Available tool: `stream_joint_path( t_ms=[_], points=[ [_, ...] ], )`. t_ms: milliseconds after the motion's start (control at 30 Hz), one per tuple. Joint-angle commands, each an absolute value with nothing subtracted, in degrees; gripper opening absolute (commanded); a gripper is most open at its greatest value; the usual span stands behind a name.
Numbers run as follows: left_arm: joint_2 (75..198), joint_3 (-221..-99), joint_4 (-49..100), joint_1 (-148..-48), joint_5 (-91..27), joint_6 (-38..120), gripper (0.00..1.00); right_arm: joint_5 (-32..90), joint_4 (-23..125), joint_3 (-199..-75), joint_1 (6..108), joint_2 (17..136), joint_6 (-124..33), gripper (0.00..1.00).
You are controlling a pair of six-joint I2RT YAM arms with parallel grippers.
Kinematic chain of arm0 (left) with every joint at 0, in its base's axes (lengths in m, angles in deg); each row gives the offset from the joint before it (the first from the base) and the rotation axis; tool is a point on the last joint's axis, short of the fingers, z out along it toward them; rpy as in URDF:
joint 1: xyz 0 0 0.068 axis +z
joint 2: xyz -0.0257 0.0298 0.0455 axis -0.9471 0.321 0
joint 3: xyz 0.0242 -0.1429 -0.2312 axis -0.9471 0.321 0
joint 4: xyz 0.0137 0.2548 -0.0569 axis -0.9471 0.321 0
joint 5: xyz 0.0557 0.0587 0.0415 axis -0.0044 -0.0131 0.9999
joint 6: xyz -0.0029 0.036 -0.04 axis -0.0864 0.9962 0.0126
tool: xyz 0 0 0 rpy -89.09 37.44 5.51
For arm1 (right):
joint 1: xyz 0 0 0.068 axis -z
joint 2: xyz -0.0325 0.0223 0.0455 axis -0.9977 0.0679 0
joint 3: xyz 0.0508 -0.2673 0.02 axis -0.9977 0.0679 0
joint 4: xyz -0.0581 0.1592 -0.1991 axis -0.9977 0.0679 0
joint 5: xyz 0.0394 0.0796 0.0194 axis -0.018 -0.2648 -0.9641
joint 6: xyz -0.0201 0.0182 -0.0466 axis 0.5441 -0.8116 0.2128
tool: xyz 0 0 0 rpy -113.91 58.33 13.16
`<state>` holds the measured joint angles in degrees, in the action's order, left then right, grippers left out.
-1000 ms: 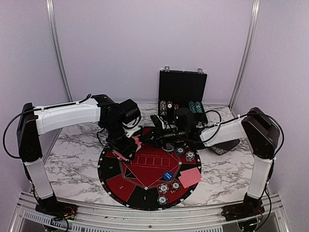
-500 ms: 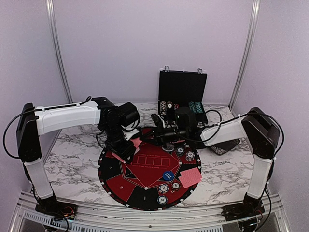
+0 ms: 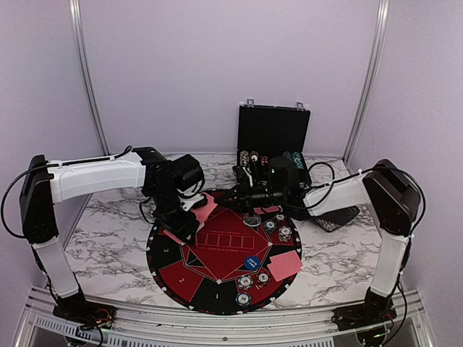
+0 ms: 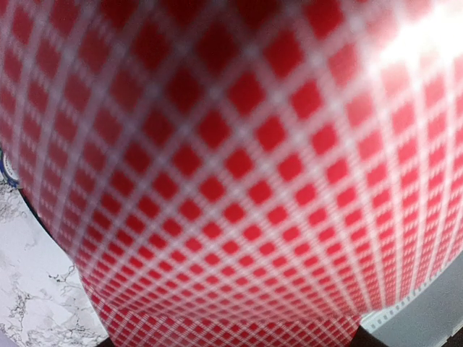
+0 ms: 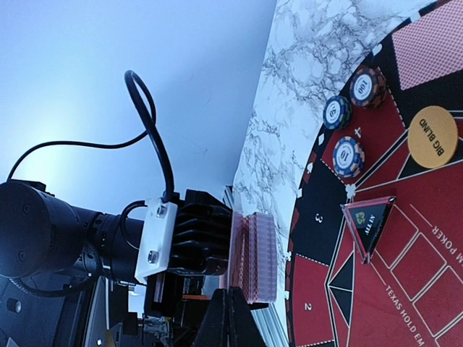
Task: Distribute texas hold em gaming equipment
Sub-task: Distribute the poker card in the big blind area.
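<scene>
The left claw (image 3: 192, 215) is clamped on the deck of red-backed cards (image 5: 255, 254), held up over the far-left rim of the round mat (image 3: 217, 269), clear of the tabletop (image 3: 108, 233); its own camera sees mostly card backs. The right claw (image 5: 228, 318) has its tips together, with a card pinched between them; the deck lies straight ahead of them, just beyond, with its edges facing the claw and its long side upright in the right wrist view. So the right arm is probably the one taking a card.
</scene>
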<state>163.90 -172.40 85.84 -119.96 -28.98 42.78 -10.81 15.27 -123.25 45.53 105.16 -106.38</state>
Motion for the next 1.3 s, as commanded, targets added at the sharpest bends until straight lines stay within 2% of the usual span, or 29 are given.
stream_joint_path(
  t_ms=[0, 867, 1267],
  points=[
    [160.6, -171.5, 85.5, -119.2, -28.6, 43.1, 0.50, -11.5, 13.0, -122.9, 46.4, 104.0, -107.0, 0.00],
    [155.7, -164.9, 83.5, -115.4, -29.6, 43.2, 0.50, -11.8, 17.6, -127.8, 50.2, 106.7, -104.2, 0.00],
    [154.9, -164.3, 83.5, -115.1, -29.6, 43.1, 0.50, -9.3, 24.9, -135.2, 51.6, 112.2, -98.6, 0.00]
  ],
)
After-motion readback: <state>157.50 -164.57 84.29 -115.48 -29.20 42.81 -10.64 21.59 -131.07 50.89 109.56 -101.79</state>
